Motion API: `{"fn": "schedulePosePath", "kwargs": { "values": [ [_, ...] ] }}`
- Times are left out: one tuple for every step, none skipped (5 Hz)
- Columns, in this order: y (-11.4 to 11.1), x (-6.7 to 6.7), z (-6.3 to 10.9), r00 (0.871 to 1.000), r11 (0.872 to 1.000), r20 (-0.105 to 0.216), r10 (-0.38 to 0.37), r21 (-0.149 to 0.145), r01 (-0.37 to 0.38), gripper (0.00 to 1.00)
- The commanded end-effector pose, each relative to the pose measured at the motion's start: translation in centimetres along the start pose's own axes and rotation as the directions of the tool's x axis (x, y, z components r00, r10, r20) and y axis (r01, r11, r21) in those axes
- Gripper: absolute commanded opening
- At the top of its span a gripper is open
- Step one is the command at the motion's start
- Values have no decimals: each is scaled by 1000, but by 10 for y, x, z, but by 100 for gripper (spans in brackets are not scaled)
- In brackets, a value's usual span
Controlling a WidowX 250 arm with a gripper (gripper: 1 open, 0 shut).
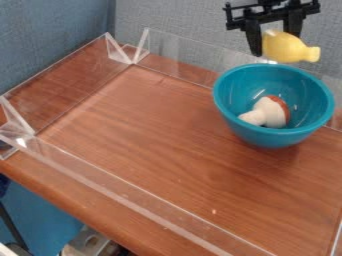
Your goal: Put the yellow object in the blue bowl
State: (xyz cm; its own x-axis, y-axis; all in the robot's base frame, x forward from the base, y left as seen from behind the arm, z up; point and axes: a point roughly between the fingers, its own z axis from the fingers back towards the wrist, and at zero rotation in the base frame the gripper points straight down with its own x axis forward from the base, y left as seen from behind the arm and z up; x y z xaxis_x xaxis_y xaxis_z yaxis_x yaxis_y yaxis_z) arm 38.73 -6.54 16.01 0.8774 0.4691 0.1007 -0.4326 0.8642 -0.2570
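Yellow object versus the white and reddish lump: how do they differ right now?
The yellow object hangs in the shut pincer above the blue bowl; the white and reddish lump lies inside the bowl. The first is plain yellow, the lump two-toned. Both are small.
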Motion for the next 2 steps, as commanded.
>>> {"fn": "schedulePosePath", "kwargs": {
  "values": [
    [-18, -3, 40, 995, 998, 97, -1, -56, 7, 0],
    [-22, -1, 41, 994, 999, 104, 21, -50, -16, 0]
  ]
}}
